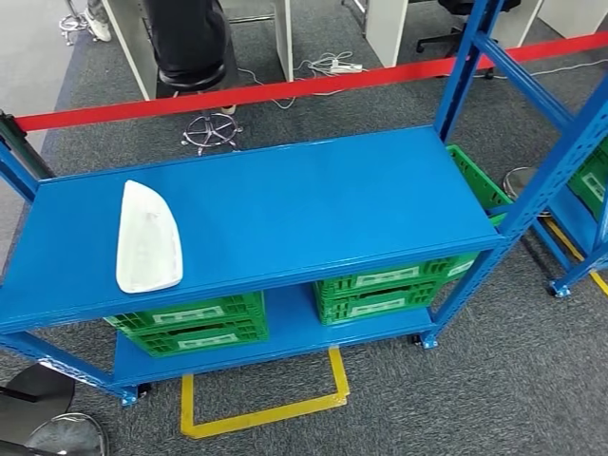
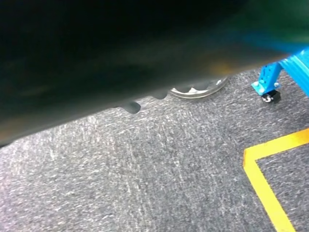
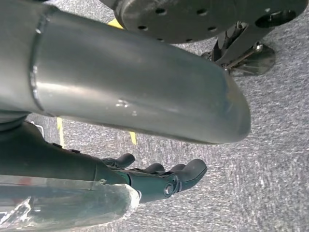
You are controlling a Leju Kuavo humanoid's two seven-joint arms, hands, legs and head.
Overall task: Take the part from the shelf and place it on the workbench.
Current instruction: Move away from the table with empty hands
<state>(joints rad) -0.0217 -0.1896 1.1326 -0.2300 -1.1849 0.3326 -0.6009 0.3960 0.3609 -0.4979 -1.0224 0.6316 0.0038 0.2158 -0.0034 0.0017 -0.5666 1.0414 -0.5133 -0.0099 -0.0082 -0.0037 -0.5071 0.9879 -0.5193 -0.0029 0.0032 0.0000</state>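
Head view first: we note a white, flat, iron-shaped moulded part (image 1: pixel 147 237) lying on the upper board of the blue steel shelf (image 1: pixel 301 204), toward its left end and close to the near edge. It lies flat, broad end near, narrow rounded end far, apart from everything else. Green slotted plastic crates (image 1: pixel 194 323) sit on the lower board beneath it, and a yellow taped floor outline (image 1: pixel 261 408) marks the carpet just in front of the rack. A red barrier strip (image 1: pixel 301 88) runs behind, with a person's legs beyond it.

Right robot hand (image 3: pixel 164 176) hangs over grey carpet, dark fingers (image 3: pixel 191 170) extended and loosely apart, holding nothing. Left robot hand: its wrist view is dark and blurred, so we cannot tell its state.

Our judgement: the part looks light, thin and rigid, with a smooth, possibly slippery face. Lying flush on the board, it offers little to grip from above. We would take it at the near broad edge, fingers under and thumb on top.
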